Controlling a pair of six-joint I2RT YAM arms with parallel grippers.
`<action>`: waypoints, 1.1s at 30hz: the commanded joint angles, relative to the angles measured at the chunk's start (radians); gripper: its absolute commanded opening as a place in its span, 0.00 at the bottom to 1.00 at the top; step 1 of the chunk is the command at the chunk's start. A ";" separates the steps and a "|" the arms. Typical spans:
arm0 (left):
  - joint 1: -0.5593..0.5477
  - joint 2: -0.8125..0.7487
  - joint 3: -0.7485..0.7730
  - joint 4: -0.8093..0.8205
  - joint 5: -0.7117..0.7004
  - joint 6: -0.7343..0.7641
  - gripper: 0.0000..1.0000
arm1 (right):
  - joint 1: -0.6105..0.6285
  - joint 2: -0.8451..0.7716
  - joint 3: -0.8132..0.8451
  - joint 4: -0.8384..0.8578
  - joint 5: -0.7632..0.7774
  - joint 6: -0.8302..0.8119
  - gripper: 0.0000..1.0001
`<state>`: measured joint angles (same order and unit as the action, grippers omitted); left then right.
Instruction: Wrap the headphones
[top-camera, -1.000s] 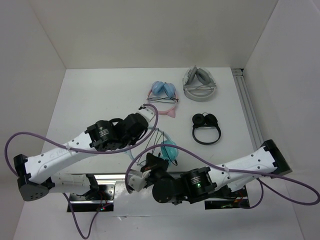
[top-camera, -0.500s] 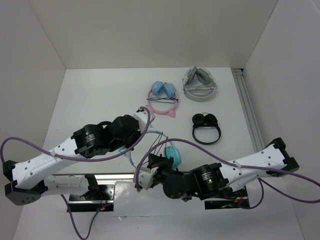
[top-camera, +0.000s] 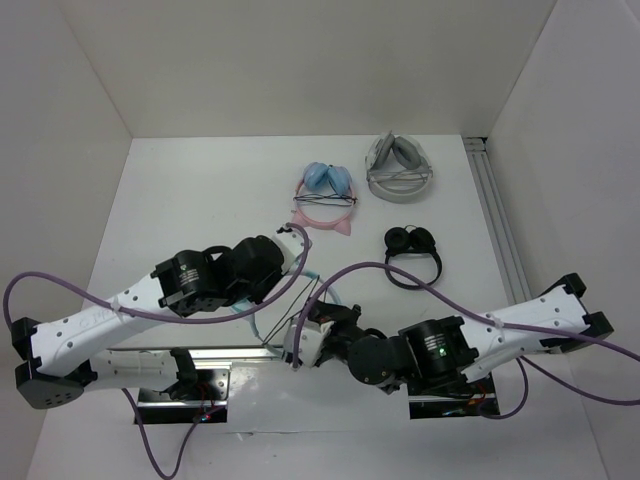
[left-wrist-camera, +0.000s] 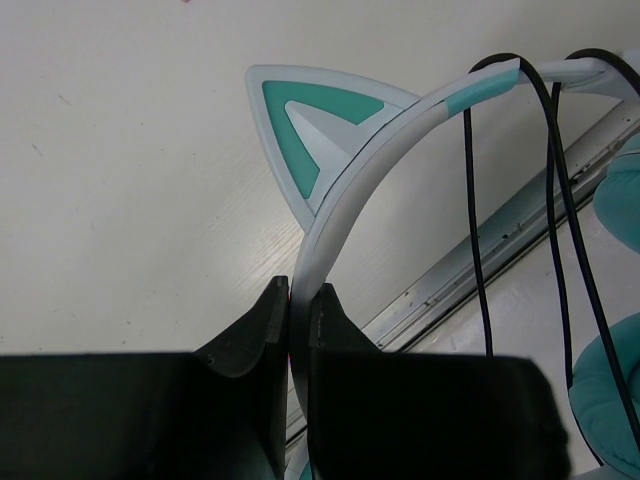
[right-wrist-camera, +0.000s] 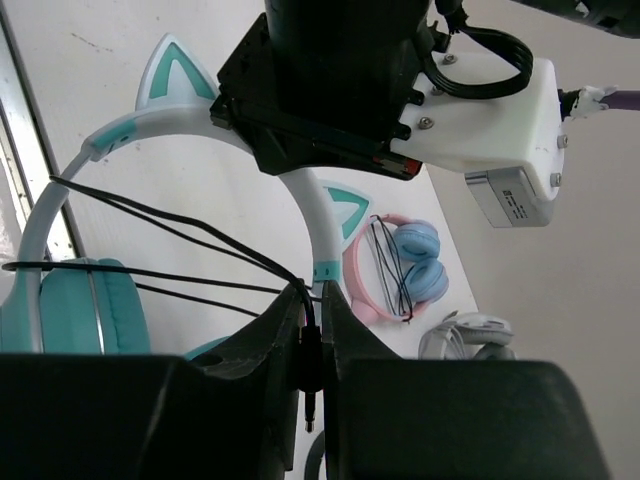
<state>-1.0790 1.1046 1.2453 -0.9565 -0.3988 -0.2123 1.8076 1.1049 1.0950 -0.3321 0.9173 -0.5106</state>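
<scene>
My top view looks down from behind, with the arm bases at its lower edge. Both wrist views sit far closer, sharing the headphones at mid-frame.

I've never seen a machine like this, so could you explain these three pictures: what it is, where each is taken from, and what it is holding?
These are two robot arms bolted at the near edge of a white table. The wide picture looks down from above, with the left arm on the left and the right arm on the right. The other two pictures come from cameras on the wrists. In the left one, the left fingers pinch the pale headband of the teal cat-ear headphones. In the right one, the right fingers are closed on the plug end of their thin black cable. Farther back lie pink headphones, grey headphones and small black headphones, untouched.
</scene>
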 joint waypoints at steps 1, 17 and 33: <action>-0.004 -0.006 0.034 0.033 0.000 -0.009 0.00 | -0.024 -0.042 0.013 -0.001 -0.012 0.014 0.00; -0.004 -0.046 0.043 0.004 0.066 0.010 0.00 | -0.174 -0.070 -0.115 0.119 0.064 -0.104 0.02; -0.004 0.011 0.085 -0.024 0.018 -0.010 0.00 | -0.352 0.032 -0.070 0.068 0.066 -0.190 0.13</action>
<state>-1.0763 1.1118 1.2850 -0.9112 -0.4137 -0.2176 1.5043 1.1362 0.9665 -0.2596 0.8749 -0.6689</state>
